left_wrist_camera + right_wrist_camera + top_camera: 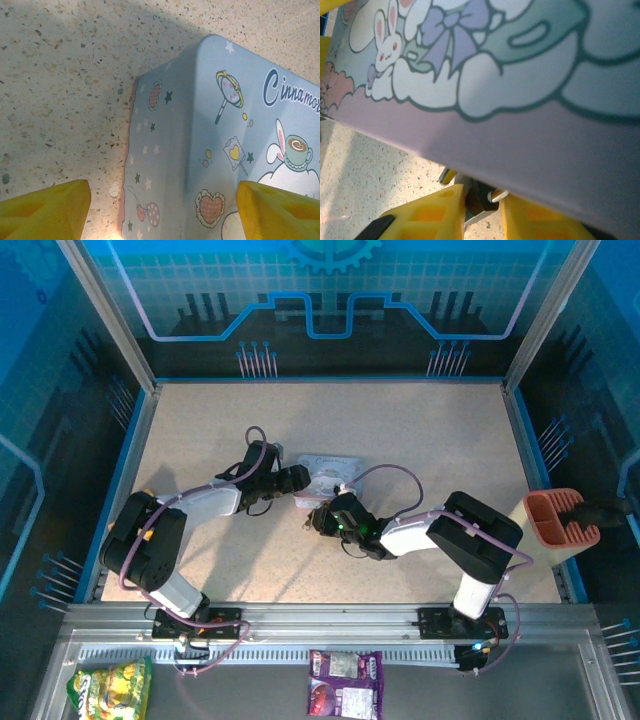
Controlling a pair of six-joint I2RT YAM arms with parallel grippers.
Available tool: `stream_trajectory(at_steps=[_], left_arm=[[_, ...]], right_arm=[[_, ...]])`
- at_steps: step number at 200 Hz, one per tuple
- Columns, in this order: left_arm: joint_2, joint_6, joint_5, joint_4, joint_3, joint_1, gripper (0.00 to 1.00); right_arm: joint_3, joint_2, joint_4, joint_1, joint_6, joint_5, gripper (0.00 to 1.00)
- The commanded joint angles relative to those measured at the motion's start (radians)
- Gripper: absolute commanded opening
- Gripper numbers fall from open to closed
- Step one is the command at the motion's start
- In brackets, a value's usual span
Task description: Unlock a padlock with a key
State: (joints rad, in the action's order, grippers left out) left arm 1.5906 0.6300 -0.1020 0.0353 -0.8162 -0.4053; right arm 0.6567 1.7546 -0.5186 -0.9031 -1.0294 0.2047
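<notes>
Small dark, silver-shackled padlock (479,194) pinched in the right fingers (432,212).
Likely held to present its keyhole; left fingers (45,210), spread wide, straddle an edge of the pale blue cartoon-print tin (200,150).

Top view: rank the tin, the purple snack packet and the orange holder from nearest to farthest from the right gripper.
From the right gripper:
1. tin, just beyond it, centre.
2. purple snack packet, at the near edge, bottom centre.
3. orange holder, far right.
</notes>
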Motion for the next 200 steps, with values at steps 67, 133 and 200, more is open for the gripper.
stream_trajectory(at_steps=[67,133,200], left_arm=[[-0.014,0.052,0.03,0.011,0.02,-0.022,0.76],[0.023,0.087,0.096,0.006,-0.001,-0.089,0.75],[0.081,0.198,0.17,0.014,0.017,-0.127,0.73]], right_arm=[[-0.104,-0.093,-0.105,0.0,-0.145,0.076,0.03],[-0.177,-0.089,-0.295,0.016,-0.316,0.108,0.0],[-0.204,-0.074,-0.349,0.041,-0.43,0.141,0.0]])
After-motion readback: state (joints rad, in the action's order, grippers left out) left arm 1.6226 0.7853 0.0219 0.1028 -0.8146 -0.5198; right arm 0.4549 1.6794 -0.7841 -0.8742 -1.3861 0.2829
